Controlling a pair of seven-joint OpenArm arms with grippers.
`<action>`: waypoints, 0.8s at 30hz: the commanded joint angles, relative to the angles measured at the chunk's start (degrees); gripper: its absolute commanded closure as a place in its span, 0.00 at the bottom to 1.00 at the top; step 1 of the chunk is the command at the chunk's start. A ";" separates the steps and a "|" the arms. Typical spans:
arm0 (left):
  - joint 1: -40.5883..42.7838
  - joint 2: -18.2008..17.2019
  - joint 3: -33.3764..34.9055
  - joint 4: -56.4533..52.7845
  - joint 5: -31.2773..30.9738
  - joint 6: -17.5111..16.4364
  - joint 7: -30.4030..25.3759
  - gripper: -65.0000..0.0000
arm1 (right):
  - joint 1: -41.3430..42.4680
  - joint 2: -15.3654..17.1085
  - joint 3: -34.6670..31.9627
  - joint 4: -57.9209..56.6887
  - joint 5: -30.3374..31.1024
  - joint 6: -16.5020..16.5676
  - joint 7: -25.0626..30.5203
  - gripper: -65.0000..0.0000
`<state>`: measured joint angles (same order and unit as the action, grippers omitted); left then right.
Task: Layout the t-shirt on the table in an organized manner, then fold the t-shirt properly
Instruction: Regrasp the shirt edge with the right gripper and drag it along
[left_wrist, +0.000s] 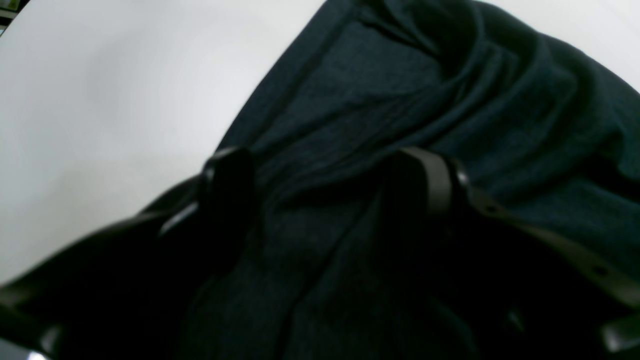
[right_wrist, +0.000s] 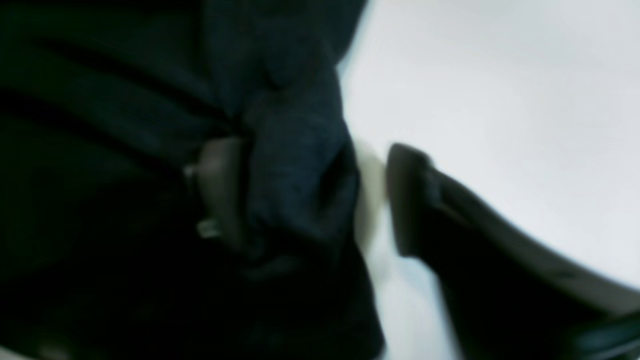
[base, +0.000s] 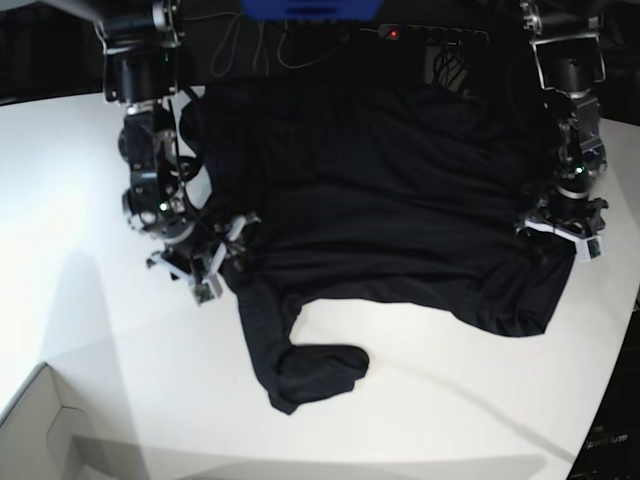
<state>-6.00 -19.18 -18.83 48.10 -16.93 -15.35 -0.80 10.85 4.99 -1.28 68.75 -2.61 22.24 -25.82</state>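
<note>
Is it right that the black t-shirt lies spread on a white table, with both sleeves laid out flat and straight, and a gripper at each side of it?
Not quite. The t-shirt does lie on the white table, with the left gripper and right gripper at its sides. But the base view shows one sleeve bent and crumpled, not flat and straight.

A white cardboard box (base: 45, 425) sits at the near left corner of the base view (only its open corner shows). Along the far edge lies a blue object (base: 310, 8), with dark cables (base: 255, 45) trailing beside it and a small red light (base: 394, 34) glowing nearby.
</note>
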 joint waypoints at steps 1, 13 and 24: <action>-1.34 -0.03 0.24 -1.55 0.27 -0.43 3.74 0.35 | 2.47 0.41 0.09 -1.81 -1.21 -0.48 0.99 0.65; -15.49 0.41 0.15 -12.01 8.44 -0.43 3.30 0.35 | 29.81 2.26 -0.08 -34.07 -1.39 -0.92 14.53 1.00; -24.73 0.41 0.24 -10.78 10.91 -0.07 3.74 0.35 | 40.80 3.31 -0.35 -40.58 -1.48 -8.57 17.43 0.92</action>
<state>-29.85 -18.13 -18.57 36.60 -6.00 -15.20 3.75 49.21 7.92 -1.67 27.33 -4.27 14.04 -9.89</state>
